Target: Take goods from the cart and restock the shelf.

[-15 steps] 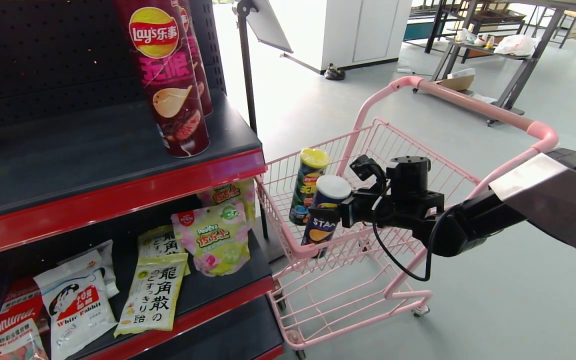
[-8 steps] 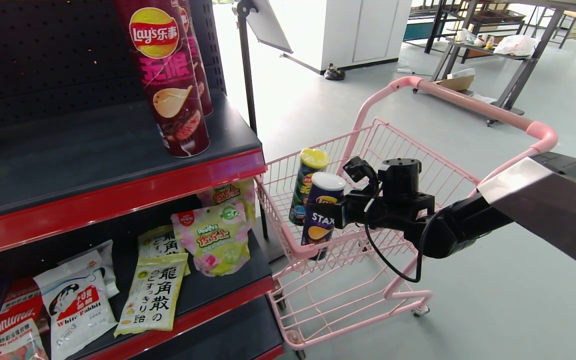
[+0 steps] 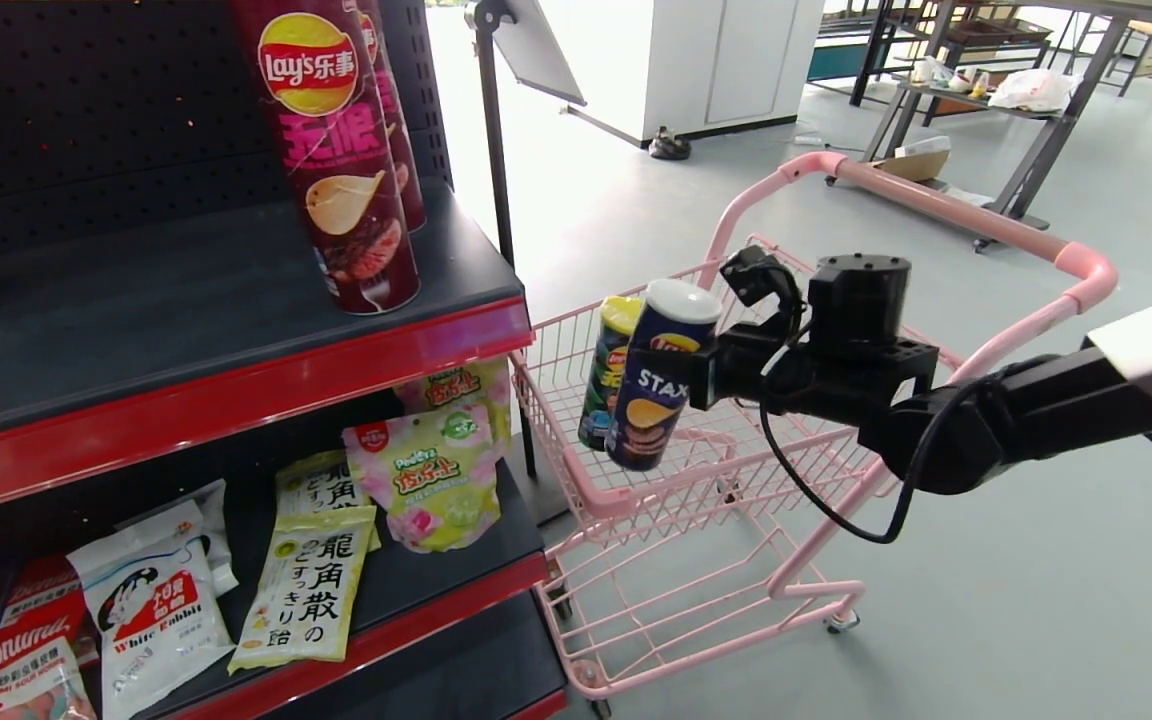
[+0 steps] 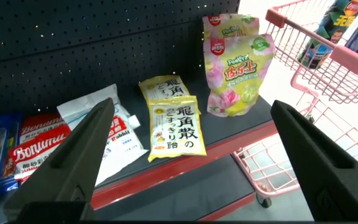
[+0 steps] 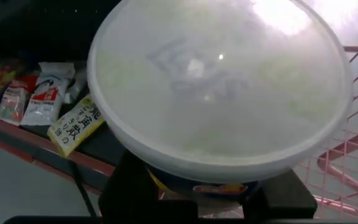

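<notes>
The right tool (image 3: 688, 372) is clenched on the blue chip can (image 3: 656, 392) at mid-body, holding it tilted and clear above the cart (image 3: 596, 497) rim. This is judged to let it cross to the shelf (image 3: 236, 290) unobstructed. The left tool (image 4: 192, 104) hangs released before the snack bags (image 4: 169, 127).

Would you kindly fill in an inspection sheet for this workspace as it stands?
Surface: dark upper shelf carrying tall maroon cans.
Job's things: blue can, tilted, held over the pink cart; green can upright inside the cart.
Clutter: snack bags on the lower shelf.
Grippers: right gripper shut on blue can; left gripper open, facing the lower shelf.
Cables: black cable looping under the right wrist.
Surroundings: grey floor, metal tables behind.
</notes>
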Available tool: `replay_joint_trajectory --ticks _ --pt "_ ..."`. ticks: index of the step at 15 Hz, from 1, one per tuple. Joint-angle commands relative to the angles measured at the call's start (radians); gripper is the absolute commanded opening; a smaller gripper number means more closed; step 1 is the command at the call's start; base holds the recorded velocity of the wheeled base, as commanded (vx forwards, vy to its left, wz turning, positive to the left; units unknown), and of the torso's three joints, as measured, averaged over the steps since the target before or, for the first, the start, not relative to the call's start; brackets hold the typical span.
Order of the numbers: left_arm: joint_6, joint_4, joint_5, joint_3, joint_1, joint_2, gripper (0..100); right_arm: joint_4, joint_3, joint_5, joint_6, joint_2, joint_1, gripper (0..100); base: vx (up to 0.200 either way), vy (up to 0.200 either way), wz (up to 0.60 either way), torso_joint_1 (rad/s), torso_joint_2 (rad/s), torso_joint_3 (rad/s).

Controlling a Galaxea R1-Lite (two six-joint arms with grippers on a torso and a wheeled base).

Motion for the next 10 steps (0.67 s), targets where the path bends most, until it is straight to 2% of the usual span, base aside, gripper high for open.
replay_joint_trajectory --ticks 1,5,7,8,10 --pt "0.0 0.0 0.0 0.0 0.0 0.0 100 -0.002 -0.013 -0.001 -0.01 -0.103 0.002 0 0.0 0.0 0.0 0.0 0.0 0.0" --pt "0.0 0.0 0.0 0.0 0.0 0.0 100 0.012 0.047 -0.019 -0.013 -0.289 0.004 0 0.0 0.0 0.0 0.0 0.0 0.0" --pt "0.0 0.0 0.0 0.0 0.0 0.0 100 0.016 0.171 -0.136 -0.013 -0.421 0.006 0 0.0 0.0 0.0 0.0 0.0 0.0" --pt "0.001 0.0 0.0 0.0 0.0 0.0 100 0.019 0.285 -0.195 -0.013 -0.527 0.006 0 0.0 0.0 0.0 0.0 0.0 0.0" --pt "0.003 0.0 -0.001 0.0 0.0 0.005 100 0.102 0.443 -0.211 -0.015 -0.688 -0.002 0 0.0 0.0 0.0 0.0 0.0 0.0"
